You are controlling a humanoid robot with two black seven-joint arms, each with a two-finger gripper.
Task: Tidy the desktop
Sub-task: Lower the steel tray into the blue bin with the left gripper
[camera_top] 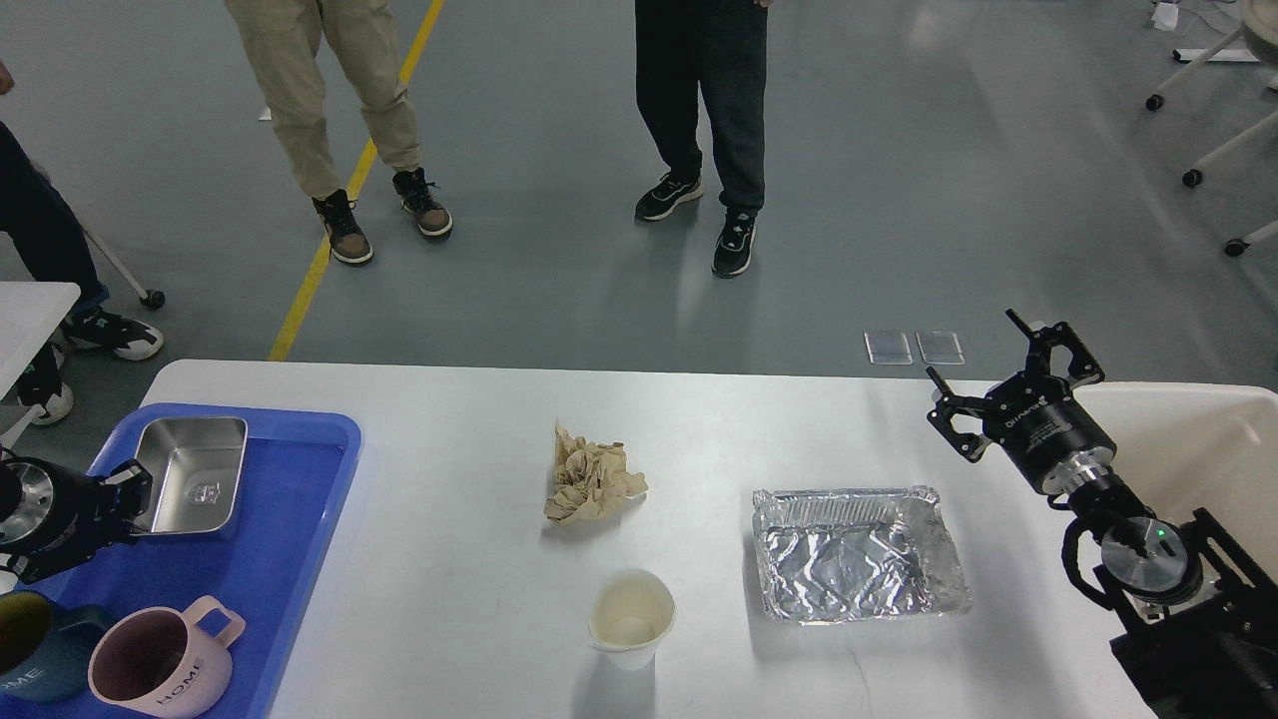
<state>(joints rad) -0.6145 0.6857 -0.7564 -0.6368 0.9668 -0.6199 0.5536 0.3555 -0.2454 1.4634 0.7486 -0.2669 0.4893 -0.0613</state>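
The large white rectangular desktop (469, 439) spreads below both grippers. At its left edge, the left gripper (128, 491) pinches the near rim of a shiny rectangular steel box (192, 474), empty, inside the blue plastic tray (290, 519) with a pink mug (165, 667) and a dark blue mug (30, 659). The right gripper (1008, 384), jaws spread, hovers near the far right corner, beside a cream-coloured bin (1218, 449). Between them lie crumpled brown paper (591, 484), an empty paper cup (631, 617) and an empty foil tray (859, 554).
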